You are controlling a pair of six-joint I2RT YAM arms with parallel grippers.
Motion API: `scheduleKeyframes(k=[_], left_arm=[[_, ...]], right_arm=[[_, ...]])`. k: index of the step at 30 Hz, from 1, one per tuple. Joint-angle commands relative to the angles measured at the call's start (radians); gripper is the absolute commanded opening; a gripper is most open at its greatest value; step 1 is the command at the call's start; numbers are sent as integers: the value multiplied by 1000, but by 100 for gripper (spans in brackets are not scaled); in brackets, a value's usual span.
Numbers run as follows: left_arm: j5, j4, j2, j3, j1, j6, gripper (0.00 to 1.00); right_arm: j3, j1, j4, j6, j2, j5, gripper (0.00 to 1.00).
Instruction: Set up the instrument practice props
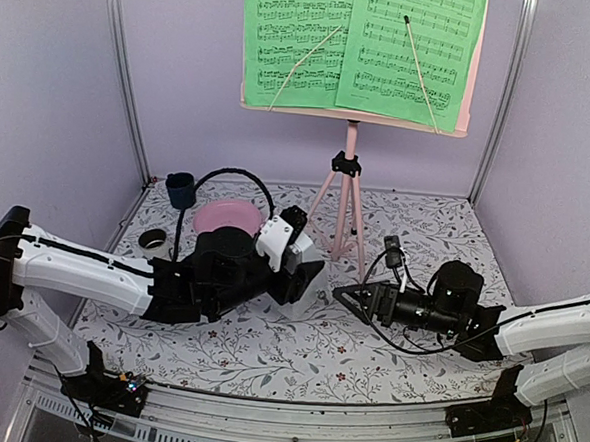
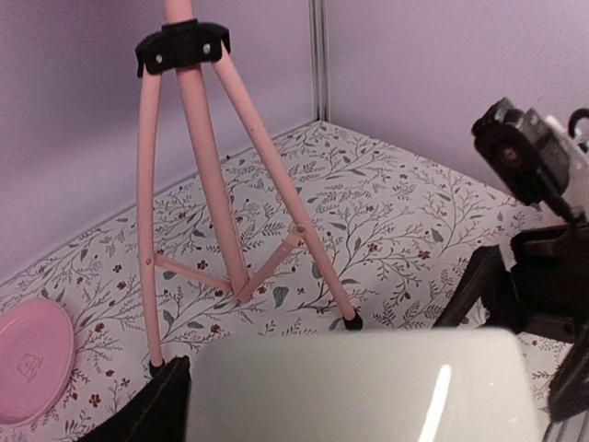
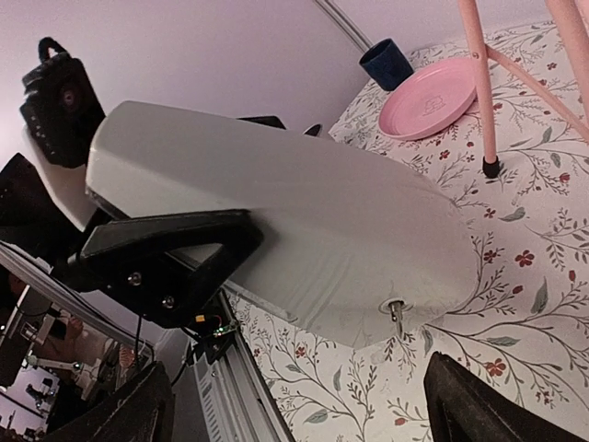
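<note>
The pink tripod music stand (image 1: 349, 174) stands at the back centre, with two green sheet-music pages (image 1: 361, 47) on its desk. Its legs show in the left wrist view (image 2: 230, 184) and the right wrist view (image 3: 479, 87). My left gripper (image 1: 305, 270) is shut on the white metronome (image 2: 359, 387), held tilted just in front of the stand's legs. The metronome (image 3: 294, 230) fills the right wrist view, one black left finger (image 3: 166, 253) against its side. My right gripper (image 1: 347, 295) is open and empty, a little to the metronome's right, pointing at it.
A pink plate (image 1: 227, 217) lies behind my left gripper, a dark blue cup (image 1: 180, 189) at the back left, and a small round container (image 1: 154, 239) near the left wall. Purple walls enclose the flowered cloth (image 1: 297, 346).
</note>
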Motion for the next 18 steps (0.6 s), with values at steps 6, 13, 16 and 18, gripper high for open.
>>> scheduleKeyframes(k=[6, 13, 16, 18], left_arm=[[92, -81, 142, 136, 68, -209, 5], [107, -56, 212, 152, 68, -251, 11], [111, -36, 231, 145, 69, -265, 15], [107, -32, 242, 143, 68, -271, 20]], right_arm=[[15, -23, -329, -111, -101, 103, 99], [96, -48, -436, -116, -93, 104, 99], [112, -49, -451, -137, -106, 121, 99], [119, -49, -457, -157, -114, 142, 99]])
